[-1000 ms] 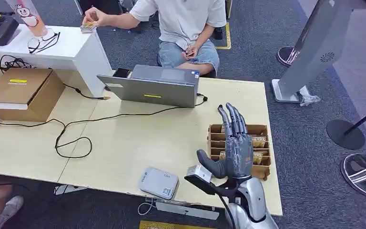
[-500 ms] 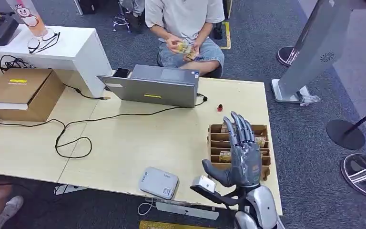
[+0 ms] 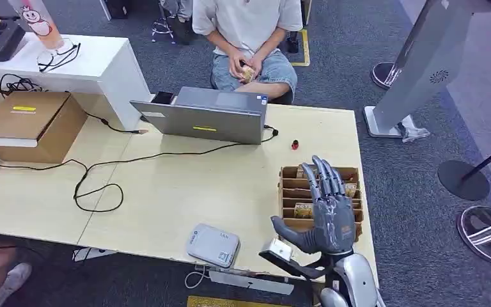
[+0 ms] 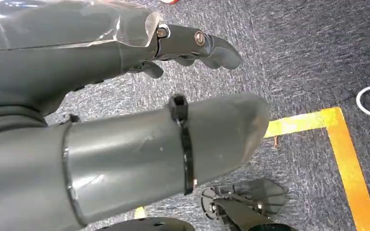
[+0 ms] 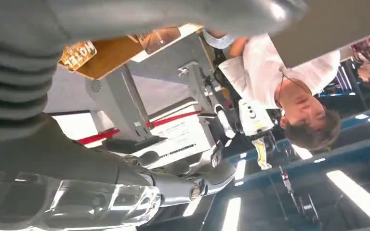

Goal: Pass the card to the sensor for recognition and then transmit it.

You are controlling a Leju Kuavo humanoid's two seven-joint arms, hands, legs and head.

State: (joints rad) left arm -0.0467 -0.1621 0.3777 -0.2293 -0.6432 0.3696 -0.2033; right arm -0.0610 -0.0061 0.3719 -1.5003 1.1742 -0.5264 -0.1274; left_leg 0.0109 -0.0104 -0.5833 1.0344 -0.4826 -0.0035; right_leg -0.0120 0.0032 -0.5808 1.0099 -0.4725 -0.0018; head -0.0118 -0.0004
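The right robot hand [image 3: 325, 214] is open and empty, and it covers part of the wooden card box [image 3: 292, 190] on the counter [image 3: 185, 185]. Cards [image 3: 303, 209] in the box are small and yellowish, their print partly readable. The left robot hand [image 4: 125, 110] holds nothing, fingers loosely apart.

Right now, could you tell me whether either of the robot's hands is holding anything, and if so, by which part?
Nothing is held. The right hand hovers open over the card box, and the left hand hangs empty above the floor.
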